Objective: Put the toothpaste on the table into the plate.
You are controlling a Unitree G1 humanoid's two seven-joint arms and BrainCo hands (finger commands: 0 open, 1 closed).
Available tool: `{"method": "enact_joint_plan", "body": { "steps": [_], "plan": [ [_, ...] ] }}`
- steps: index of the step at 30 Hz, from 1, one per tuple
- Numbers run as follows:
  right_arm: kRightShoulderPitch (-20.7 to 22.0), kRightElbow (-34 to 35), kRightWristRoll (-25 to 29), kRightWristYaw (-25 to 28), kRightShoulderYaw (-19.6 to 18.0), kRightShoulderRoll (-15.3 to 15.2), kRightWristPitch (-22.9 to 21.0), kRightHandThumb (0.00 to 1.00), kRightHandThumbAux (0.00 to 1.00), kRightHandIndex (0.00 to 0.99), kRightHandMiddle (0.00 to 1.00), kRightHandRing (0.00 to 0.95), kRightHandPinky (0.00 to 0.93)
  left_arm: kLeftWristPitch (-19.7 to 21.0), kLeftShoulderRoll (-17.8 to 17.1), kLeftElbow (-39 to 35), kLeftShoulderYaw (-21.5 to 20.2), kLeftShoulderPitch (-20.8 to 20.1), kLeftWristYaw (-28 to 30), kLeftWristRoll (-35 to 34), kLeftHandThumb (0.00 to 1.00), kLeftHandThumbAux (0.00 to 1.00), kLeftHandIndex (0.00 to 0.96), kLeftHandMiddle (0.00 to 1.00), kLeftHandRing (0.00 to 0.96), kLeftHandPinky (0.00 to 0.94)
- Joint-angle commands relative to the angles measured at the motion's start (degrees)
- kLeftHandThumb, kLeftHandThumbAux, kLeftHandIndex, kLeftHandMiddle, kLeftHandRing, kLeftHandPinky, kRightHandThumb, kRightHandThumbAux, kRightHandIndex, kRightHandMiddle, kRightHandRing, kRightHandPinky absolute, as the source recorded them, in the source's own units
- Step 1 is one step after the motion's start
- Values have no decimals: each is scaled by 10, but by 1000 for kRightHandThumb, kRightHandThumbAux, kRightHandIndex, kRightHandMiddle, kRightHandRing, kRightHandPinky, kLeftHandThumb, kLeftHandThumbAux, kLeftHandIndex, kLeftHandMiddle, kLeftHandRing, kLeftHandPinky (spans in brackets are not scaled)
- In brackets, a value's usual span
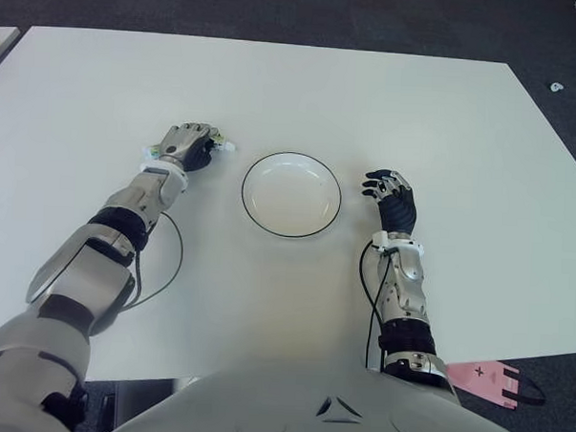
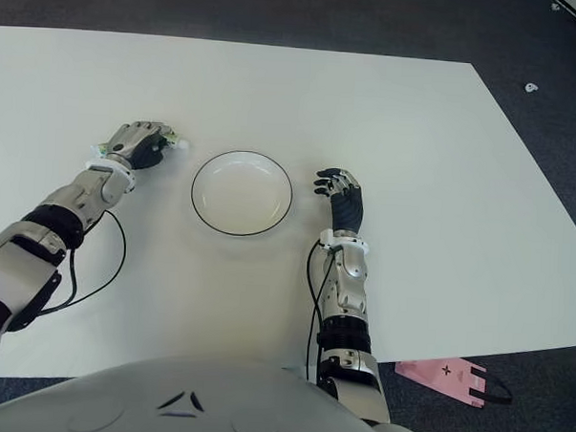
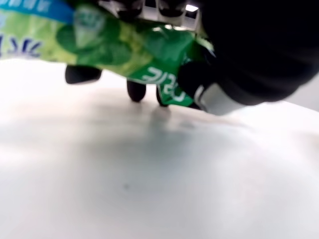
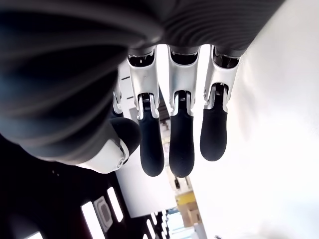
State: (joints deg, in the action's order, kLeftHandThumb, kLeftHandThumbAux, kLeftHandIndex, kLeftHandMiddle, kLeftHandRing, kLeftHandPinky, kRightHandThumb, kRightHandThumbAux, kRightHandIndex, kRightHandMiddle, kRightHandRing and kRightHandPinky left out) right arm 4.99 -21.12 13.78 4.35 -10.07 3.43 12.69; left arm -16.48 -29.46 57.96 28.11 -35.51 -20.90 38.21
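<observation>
Toothpaste (image 3: 124, 55) is gripped by the left hand (image 1: 186, 145), fingers (image 3: 137, 92) curled around the tube, held low over the bench (image 1: 388, 106) just left of the plate (image 1: 291, 195). Plate is empty, so transfer is judged pending. Right hand (image 1: 392, 199) is seen just right of the plate, fingers relaxed and holding nothing, clear of the drop path.
</observation>
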Motion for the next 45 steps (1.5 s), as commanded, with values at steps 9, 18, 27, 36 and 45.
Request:
{"method": "enact_joint_plan", "body": {
  "steps": [9,18,27,36,45],
  "plan": [
    [-49,-68,0,-11,-5,9,-59,707,732,425,474,487,501,45,-31,-142,-40,62,-33,19,742,701,442,921,903,896],
    [-45,-75,-2,-15,-5,11,-58,707,732,425,465,480,497,60,-39,-243,-65,90,-55,38,740,701,441,946,917,905],
    [-50,-62,1,-18,-2,19,-63,707,732,424,459,481,499,74,-30,-358,-86,119,-27,37,742,700,442,919,901,892],
    [-48,-60,0,-29,-1,22,-66,705,731,424,466,487,501,71,-8,-407,-85,118,-19,53,746,698,443,894,892,874],
    [-46,-59,3,-30,-1,23,-68,706,731,423,463,484,498,52,17,-429,-76,108,6,59,748,697,443,893,888,865]
  ]
}}
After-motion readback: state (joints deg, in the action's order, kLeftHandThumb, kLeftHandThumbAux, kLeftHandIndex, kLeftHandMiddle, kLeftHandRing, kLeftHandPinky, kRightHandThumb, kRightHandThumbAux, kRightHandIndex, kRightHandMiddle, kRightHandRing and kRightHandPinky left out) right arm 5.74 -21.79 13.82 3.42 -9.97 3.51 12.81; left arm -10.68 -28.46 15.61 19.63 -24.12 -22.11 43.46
